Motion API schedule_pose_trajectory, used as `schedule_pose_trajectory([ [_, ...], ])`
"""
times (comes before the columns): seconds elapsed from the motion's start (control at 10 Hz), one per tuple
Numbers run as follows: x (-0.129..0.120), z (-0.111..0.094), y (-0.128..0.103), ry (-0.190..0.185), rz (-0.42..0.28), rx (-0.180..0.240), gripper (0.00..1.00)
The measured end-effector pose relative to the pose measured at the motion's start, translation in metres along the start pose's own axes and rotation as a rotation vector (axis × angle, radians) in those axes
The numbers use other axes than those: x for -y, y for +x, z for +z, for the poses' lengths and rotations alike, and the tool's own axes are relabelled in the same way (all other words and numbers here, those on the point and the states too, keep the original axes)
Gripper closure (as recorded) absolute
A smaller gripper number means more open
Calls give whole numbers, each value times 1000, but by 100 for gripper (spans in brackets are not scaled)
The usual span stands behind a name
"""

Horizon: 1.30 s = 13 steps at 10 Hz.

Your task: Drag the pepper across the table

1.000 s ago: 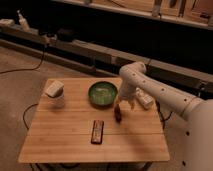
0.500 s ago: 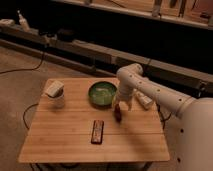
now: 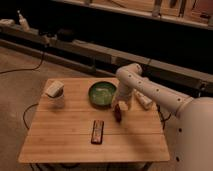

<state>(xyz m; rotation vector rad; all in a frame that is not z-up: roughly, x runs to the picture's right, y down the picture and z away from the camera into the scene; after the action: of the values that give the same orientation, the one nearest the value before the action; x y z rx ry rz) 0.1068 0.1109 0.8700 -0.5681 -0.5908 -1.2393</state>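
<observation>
Pale seamed plank-wood table [image 3: 60,135], tapered dark-red pepper [image 3: 118,116] just below the white gripper [image 3: 121,106], jaws apart.

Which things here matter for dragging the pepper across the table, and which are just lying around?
For the job: pepper; table; gripper, right over the pepper's upper end.
Lying about: green bowl; dark flat block; white-topped cup at the left; white object under the arm.
</observation>
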Motion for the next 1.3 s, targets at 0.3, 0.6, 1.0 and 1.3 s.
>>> schedule_pose_trajectory([
  [0.3,0,11,-6,-4,-10,8,35],
  [0.6,-2,29,-12,-46,-17,1,35],
  [1.0,-1,43,-10,-63,4,-13,42],
  [1.3,5,46,-10,-46,10,-15,70],
])
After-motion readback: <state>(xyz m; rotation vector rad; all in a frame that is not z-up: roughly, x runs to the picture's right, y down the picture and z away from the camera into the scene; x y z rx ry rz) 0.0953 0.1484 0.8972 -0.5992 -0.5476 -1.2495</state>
